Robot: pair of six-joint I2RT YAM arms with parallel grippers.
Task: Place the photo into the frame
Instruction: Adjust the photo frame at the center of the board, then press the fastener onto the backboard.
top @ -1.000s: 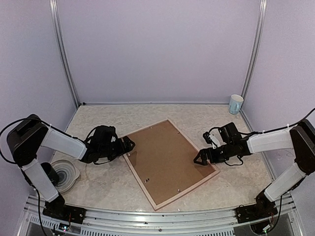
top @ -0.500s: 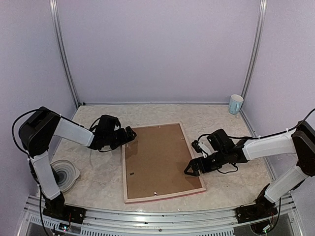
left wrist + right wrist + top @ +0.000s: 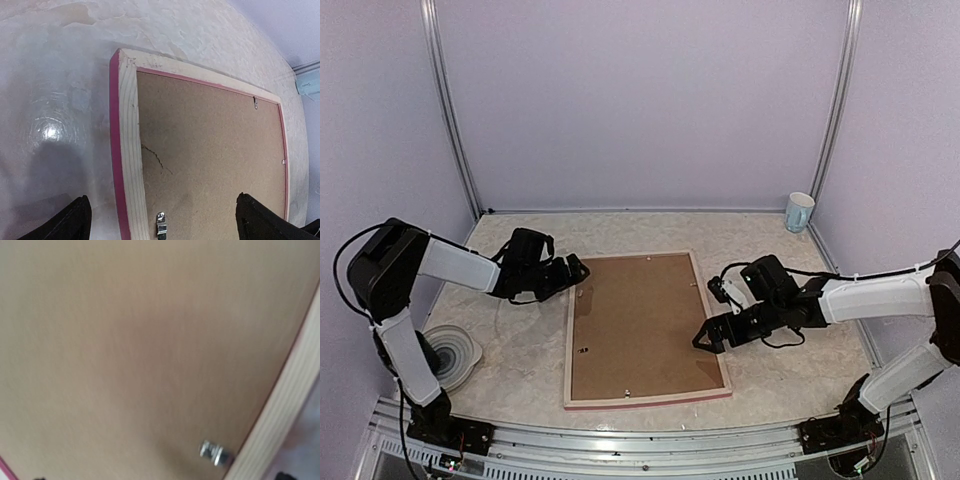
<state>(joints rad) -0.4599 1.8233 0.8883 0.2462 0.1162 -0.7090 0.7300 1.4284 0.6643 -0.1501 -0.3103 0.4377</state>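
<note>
**Frame Face Down, No Photo to See**

Flat in the middle of the pale speckled table (image 3: 520, 372): one big thin picture frame (image 3: 131, 150), pink-red on its edge and pale wood on its back, lying face down. Inside it, one flat brown backing board (image 3: 640, 325), held in by small shiny metal clips (image 3: 160, 223). Three clips counted from the left wrist view. No photo to see anywhere. Maybe under the board, maybe somewhere else; cannot tell.

Two grippers. Left gripper (image 3: 576, 270) just beside the far left corner of the frame, fingers wide apart, holding nothing. Right gripper (image 3: 706, 338) low over the right side of the frame, fingers apart too, holding nothing.

Also one pale cup (image 3: 799, 212) far off in the back right corner, and one round see-through dish (image 3: 450, 352) near the left arm.

Now the guesses about trouble:

- Danger of spinning or sliding the frame across the table by pushing at one side only.
- Danger of bending a clip or scratching the board by pressing down too hard.
- Hard to get a fingertip under such a thin, flat thing; easy to slip off.
- No way in for the photo with the board clipped shut.
</note>
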